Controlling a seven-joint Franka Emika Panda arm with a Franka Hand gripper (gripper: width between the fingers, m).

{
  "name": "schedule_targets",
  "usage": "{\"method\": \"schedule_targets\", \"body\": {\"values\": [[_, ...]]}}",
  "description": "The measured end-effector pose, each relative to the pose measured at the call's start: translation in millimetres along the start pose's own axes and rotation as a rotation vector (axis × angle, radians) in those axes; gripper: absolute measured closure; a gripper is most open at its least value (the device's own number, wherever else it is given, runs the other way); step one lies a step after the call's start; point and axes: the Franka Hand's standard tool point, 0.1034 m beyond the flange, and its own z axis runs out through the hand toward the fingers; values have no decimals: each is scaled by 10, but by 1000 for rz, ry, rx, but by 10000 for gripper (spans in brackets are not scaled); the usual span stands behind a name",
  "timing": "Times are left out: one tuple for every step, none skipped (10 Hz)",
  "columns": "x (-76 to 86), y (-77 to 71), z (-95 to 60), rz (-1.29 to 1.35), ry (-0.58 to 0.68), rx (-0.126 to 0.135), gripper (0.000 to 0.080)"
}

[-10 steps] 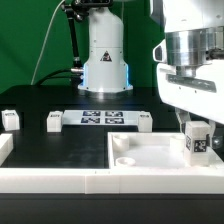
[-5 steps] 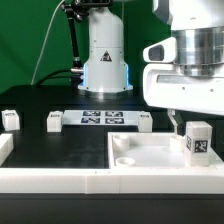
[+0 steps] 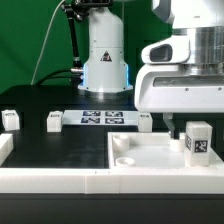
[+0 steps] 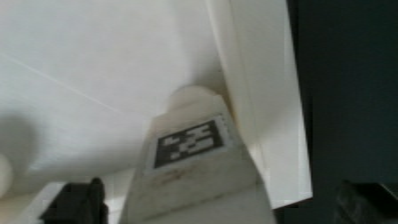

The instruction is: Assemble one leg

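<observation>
The leg [image 3: 198, 140], a small white peg with a black-and-white tag, stands upright on the far right part of the white square plate [image 3: 150, 155]. My gripper [image 3: 185, 122] hangs just above and slightly to the exterior view's left of it, open and holding nothing. In the wrist view the leg [image 4: 192, 150] rises from the plate between my two dark fingertips [image 4: 75, 203], which stand wide apart and clear of it. My gripper [image 4: 217, 205] is open.
Three more small white pegs [image 3: 10, 119], [image 3: 54, 120], [image 3: 145, 121] stand along the back of the black table. The marker board [image 3: 100, 118] lies between them. The arm's base [image 3: 105, 60] stands behind. A white rim [image 3: 60, 178] runs along the front.
My gripper has let go of the leg and moved to the exterior view's left. The leg stays upright on the plate.
</observation>
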Motion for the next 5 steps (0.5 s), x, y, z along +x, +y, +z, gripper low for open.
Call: {"method": "schedule_targets", "body": {"values": [[-18, 12, 18, -73, -2, -1, 150], [-21, 21, 20, -69, -4, 0, 150], [-20, 22, 20, -69, -4, 0, 246], [-20, 23, 20, -69, -4, 0, 407], [-20, 24, 21, -51, -4, -1, 407]]}}
